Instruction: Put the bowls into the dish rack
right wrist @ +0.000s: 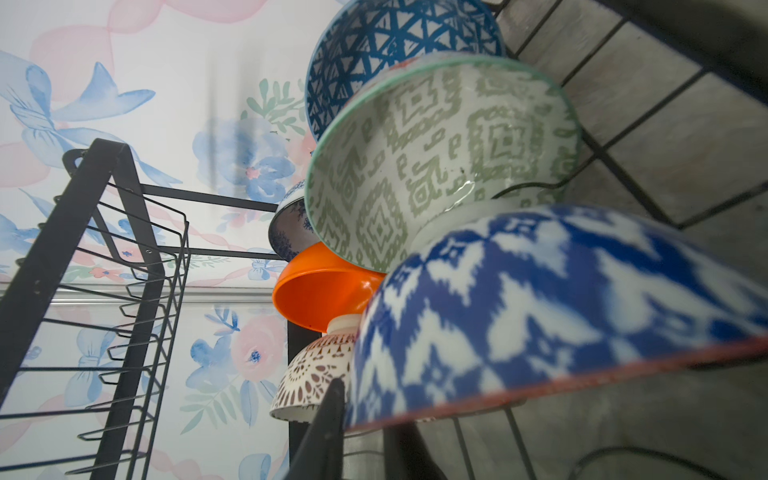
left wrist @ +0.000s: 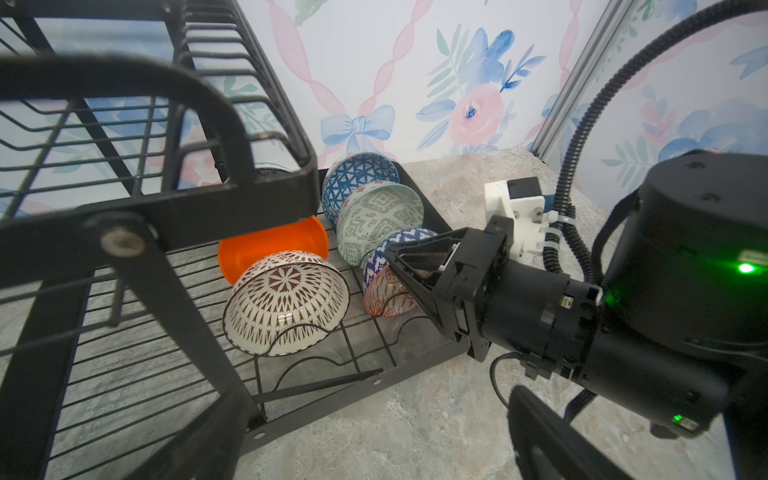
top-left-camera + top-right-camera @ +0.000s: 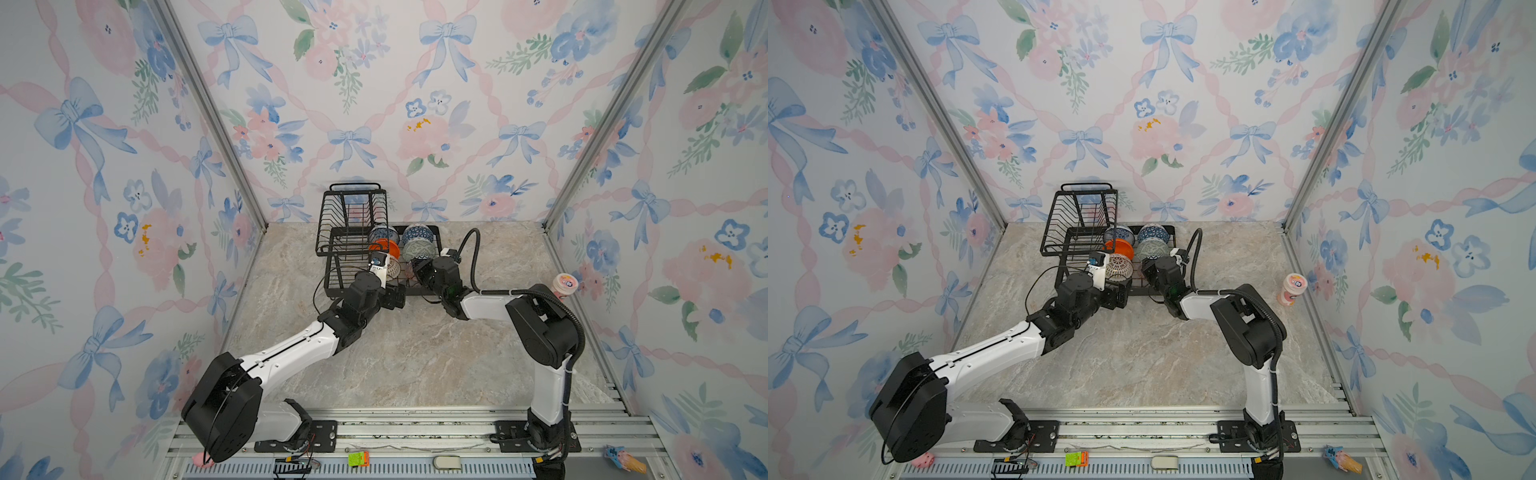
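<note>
The black wire dish rack [image 3: 332, 266] [image 3: 1075, 216] [image 2: 332, 411] [image 1: 124, 249] stands at the back. Its lower tray holds the blue geometric bowl [image 3: 417, 233] [image 2: 357, 174], pale green bowl [image 3: 419, 250] [image 1: 436, 158], floral bowl [image 3: 379, 235], orange bowl [image 2: 270, 245] and white dark-lined bowl [image 2: 286, 299] [image 3: 1119, 266], all on edge. My right gripper [image 3: 415, 270] [image 2: 388, 257] [image 1: 365, 411] straddles the rim of the orange-white patterned bowl [image 2: 386, 295] [image 1: 540, 299], jaws slightly apart. My left gripper [image 3: 395, 293] [image 2: 374, 440] hangs wide open and empty at the rack's front edge.
A tall pink cup [image 3: 563, 284] [image 3: 1292, 289] stands by the right wall. The rack's raised upper basket [image 3: 353, 212] overhangs the tray's left part. Small toys [image 3: 358, 458] lie on the front metal rail. The right arm's cable [image 2: 582, 124] loops above the rack's right end.
</note>
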Available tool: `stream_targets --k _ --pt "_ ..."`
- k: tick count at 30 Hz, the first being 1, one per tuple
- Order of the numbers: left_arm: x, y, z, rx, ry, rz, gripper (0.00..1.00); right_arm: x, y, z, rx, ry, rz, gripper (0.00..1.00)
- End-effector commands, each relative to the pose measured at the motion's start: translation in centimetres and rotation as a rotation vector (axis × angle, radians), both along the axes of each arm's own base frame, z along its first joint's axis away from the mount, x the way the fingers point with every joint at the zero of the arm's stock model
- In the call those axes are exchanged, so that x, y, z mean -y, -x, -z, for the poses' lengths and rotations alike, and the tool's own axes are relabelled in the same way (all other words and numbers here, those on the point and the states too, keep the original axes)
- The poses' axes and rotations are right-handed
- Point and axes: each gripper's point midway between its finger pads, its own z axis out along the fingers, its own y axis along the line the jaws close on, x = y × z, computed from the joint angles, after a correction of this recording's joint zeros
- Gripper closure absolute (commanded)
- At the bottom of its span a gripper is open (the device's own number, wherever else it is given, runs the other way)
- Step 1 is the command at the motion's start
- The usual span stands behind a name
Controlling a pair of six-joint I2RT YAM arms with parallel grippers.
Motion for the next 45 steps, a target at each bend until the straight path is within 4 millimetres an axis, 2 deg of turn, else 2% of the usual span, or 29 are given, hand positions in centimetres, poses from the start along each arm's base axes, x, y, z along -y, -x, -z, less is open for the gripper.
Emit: stream_targets --k 1,9,30,36,45 --pt "-0.4 -0.4 0.1 -0.007 0.004 -0.022 0.02 0.3 0.4 -0.1 -0.024 0.022 0.008 0.77" --pt "-0.4 -0.4 0.1 -0.006 0.003 -0.024 0.02 0.6 0.3 -1.0 -0.011 0.027 0.007 0.76" --pt "-0.3 -0.5 0.3 -0.011 0.001 -0.023 0.02 2.0 0.4 -4.5 0.042 0.088 0.009 0.59" --pt "-0.3 -0.5 0.5 -0.013 -0.002 -0.026 0.02 2.2 0.6 -5.1 0.049 0.097 0.007 0.57" --pt "-0.8 -0.6 -0.2 0.011 -0.012 -0.037 0.02 2.3 1.0 -6.7 0.08 0.122 -0.002 0.48"
